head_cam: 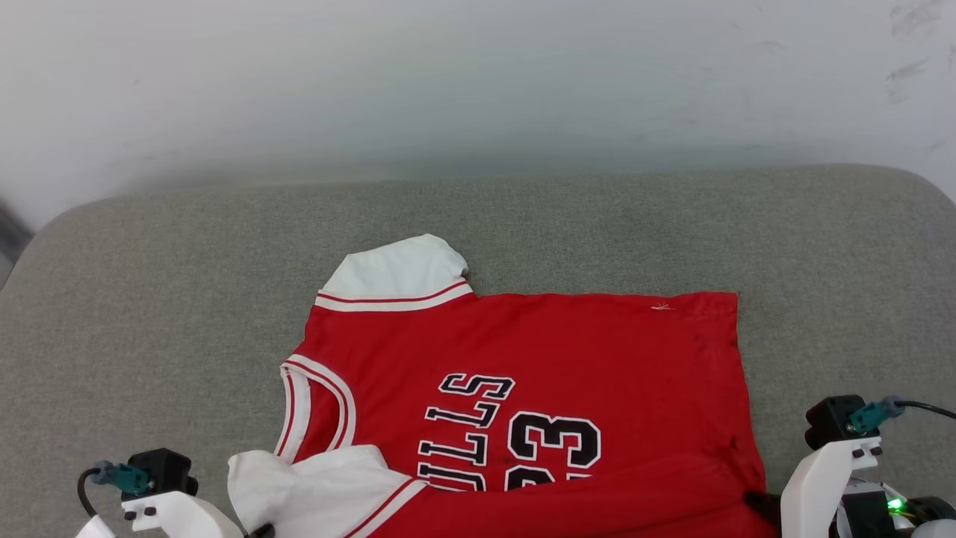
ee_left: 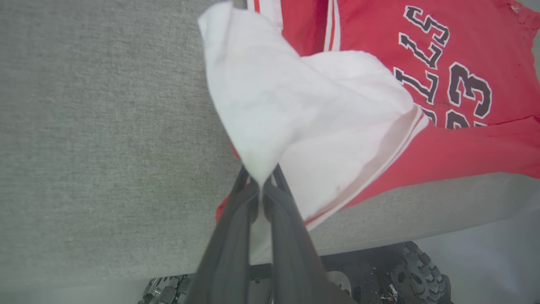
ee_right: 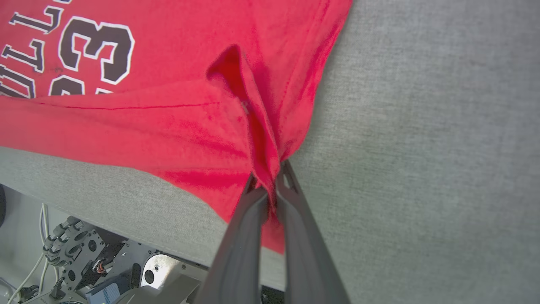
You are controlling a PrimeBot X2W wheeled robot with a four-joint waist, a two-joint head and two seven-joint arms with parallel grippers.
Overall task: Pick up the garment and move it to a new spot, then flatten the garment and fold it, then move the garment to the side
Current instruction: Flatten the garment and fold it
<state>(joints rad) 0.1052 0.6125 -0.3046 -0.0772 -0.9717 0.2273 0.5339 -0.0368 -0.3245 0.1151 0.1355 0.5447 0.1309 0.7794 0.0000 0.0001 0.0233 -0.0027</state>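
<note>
I see left gripper (ee_left: pixel 260 179) pinching the garment (head_cam: pixel 567 336) by its white sleeve (ee_left: pixel 295 105); right gripper (ee_right: pixel 272 175) clamps the red hem corner (ee_right: pixel 265 143).

The jersey (head_cam: pixel 538 344) runs off the head view's bottom edge. A folded-over red flap (head_cam: pixel 597 508) hides the lower half of its "23", and the white sleeve (head_cam: pixel 321 486) covers the lettering's start.

- The garment (head_cam: pixel 567 351) lies on the cushion (head_cam: pixel 187 299), toward 6 o'clock.
- The left gripper (ee_left: pixel 260 185) is at the garment's 8 o'clock corner.
- The right gripper (ee_right: pixel 274 179) is at its 4 o'clock corner.
</note>
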